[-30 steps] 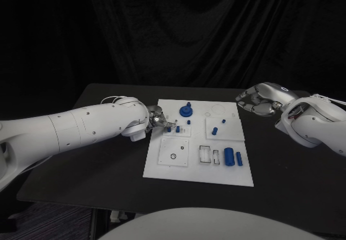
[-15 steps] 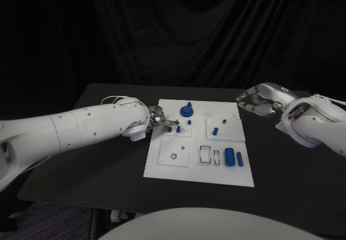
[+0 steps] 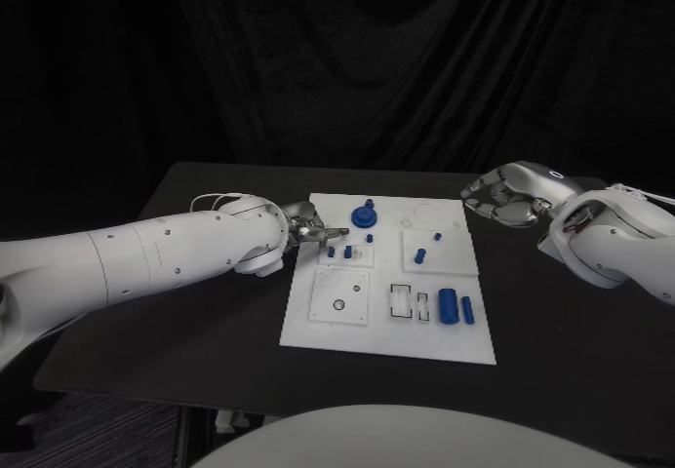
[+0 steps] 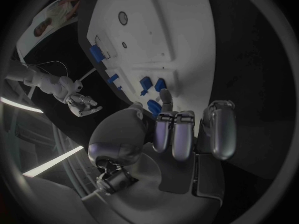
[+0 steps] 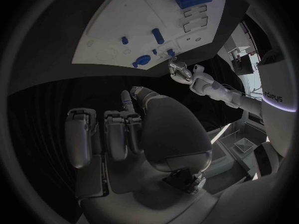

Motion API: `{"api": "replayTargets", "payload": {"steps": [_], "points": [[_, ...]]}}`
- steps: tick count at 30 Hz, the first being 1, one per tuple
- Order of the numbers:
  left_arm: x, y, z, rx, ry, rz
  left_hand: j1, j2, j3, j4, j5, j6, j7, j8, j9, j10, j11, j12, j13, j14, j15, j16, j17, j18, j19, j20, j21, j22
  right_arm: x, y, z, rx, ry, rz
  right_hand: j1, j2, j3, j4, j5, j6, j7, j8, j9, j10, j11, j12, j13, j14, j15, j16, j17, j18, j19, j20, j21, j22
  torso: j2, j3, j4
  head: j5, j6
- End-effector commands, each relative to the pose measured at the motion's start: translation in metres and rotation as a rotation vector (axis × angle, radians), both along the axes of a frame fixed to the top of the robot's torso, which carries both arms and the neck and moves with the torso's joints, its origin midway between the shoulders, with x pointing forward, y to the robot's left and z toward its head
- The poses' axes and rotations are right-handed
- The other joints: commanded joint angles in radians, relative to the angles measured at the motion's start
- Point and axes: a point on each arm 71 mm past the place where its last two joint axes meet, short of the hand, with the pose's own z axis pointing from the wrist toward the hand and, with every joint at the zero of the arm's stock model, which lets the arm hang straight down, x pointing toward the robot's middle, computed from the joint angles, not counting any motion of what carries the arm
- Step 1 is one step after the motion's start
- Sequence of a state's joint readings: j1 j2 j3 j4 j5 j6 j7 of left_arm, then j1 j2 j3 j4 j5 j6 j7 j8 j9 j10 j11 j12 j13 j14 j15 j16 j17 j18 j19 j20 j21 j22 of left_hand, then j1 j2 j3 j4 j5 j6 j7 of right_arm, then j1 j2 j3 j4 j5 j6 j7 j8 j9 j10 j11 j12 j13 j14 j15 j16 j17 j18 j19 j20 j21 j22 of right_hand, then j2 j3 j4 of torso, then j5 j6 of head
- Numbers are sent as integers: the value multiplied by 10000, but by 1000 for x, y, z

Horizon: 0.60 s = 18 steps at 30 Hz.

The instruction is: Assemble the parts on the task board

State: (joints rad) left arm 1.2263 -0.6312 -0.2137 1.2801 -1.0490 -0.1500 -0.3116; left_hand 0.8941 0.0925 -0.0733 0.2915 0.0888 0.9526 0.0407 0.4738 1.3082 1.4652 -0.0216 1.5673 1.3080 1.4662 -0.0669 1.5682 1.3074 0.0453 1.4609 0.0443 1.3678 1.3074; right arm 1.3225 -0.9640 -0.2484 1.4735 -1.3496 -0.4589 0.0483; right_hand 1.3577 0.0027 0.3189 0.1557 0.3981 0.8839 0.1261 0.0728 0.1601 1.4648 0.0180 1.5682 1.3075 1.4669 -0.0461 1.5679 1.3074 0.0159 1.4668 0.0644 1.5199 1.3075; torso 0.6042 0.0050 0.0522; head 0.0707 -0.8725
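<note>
The white task board [image 3: 387,327] lies mid-table. My left hand [image 3: 315,234] hovers at the board's left edge, fingers closed and holding nothing, just beside two small blue pegs [image 3: 339,252] standing in the board. In the left wrist view, one fingertip [image 4: 165,95] points at those pegs [image 4: 152,83]. A blue gear-like part [image 3: 365,214] stands near the far edge. A blue peg [image 3: 419,256] and a tiny one [image 3: 438,235] sit on the right block. My right hand [image 3: 503,200] floats off the board's far right corner, fingers curled in on nothing [image 5: 124,129].
A thick blue cylinder [image 3: 446,304] and a slim blue bar [image 3: 465,310] lie near the board's right front, beside rectangular slots [image 3: 403,299]. A round hole [image 3: 337,306] shows in the front left block. Bare black table [image 3: 183,322] surrounds the board.
My left hand has drawn slightly up and away from the two pegs toward the board's far side. The right hand has stayed still.
</note>
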Motion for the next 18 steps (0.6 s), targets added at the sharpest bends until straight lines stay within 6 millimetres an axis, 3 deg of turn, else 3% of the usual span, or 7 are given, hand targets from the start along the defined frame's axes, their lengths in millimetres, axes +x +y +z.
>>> {"api": "replayTargets", "payload": {"steps": [1,5,10,12,16,17,18], "points": [[5,-4,23,-152,-3389,-761,231,-56,-281,-12,-45,-80,-51,904,415,1056,-64,35,2628,1046,-60,26,2634,20,85,-35,87,2012,0,-2,-1,-30,53,-148,-117,-13,59,-21,46,53,-7,-1,-15,1060,84,26,2633,1039,68,29,2634,3,709,55,-61,2419,1,0,-3,-47,-1],[3,-3,35,-20,-5186,-1414,509,-75,-534,-8,-70,-891,1,839,303,1056,-27,35,2628,1046,-34,26,2634,37,30,-24,0,1986,-1,-3,-1,-33,48,-185,-117,-13,59,-21,46,53,-7,-1,-15,1060,84,26,2633,1039,68,29,2634,3,709,55,-61,2419,-2,2,0,-94,-1],[0,-7,45,-436,-6494,-2556,1820,82,-621,-51,526,-3584,665,356,48,1056,565,35,2628,1046,492,26,2634,166,-528,358,-702,1783,-1,-5,-1,-27,22,-226,-125,-21,60,-25,46,52,-5,-4,-18,1060,86,26,2633,1039,70,29,2634,0,715,57,-51,2423,0,4,-8,-175,-1],[-3,-11,47,-639,-6666,-3280,2549,65,-464,-158,993,-4286,858,94,-157,-201,703,-1203,2070,1046,637,26,2634,248,-925,480,-1137,1657,-1,-6,0,-23,6,-238,-125,-21,60,-25,46,52,-5,-4,-18,1060,86,26,2633,1039,70,29,2634,0,715,57,-51,2423,0,0,-3,-210,-1],[-5,-24,42,-800,-5996,-4522,4761,-3,331,-797,860,-5379,993,-507,-1180,-5678,897,-5919,70,945,846,-21,2544,76,-550,687,-228,1906,-1,-5,0,-19,-7,-229,-125,-21,60,-25,46,52,-5,-4,-18,1060,86,26,2633,1039,70,29,2634,0,715,57,-51,2423,1,3,-3,-229,-1],[-5,-28,40,-790,-5731,-4788,5297,-60,629,-973,793,-5407,1129,-731,-1651,-7971,1102,-7860,-765,285,981,-361,1948,105,-713,788,-380,1846,-1,-5,0,-18,-7,-217,-125,-21,60,-25,46,52,-5,-4,-18,1060,86,26,2633,1039,70,29,2634,0,715,57,-51,2423,-3,3,1,-233,-1],[-4,-30,39,-785,-5596,-4931,5465,-85,766,-972,827,-5386,1199,-846,-1932,-8328,1236,-8293,-1051,111,1087,-475,1768,95,-733,869,-371,1844,-1,-4,0,-16,-8,-208,-125,-21,60,-25,46,52,-5,-4,-18,1060,86,26,2633,1039,70,29,2634,0,715,57,-51,2423,0,1,5,-237,-1]]}}
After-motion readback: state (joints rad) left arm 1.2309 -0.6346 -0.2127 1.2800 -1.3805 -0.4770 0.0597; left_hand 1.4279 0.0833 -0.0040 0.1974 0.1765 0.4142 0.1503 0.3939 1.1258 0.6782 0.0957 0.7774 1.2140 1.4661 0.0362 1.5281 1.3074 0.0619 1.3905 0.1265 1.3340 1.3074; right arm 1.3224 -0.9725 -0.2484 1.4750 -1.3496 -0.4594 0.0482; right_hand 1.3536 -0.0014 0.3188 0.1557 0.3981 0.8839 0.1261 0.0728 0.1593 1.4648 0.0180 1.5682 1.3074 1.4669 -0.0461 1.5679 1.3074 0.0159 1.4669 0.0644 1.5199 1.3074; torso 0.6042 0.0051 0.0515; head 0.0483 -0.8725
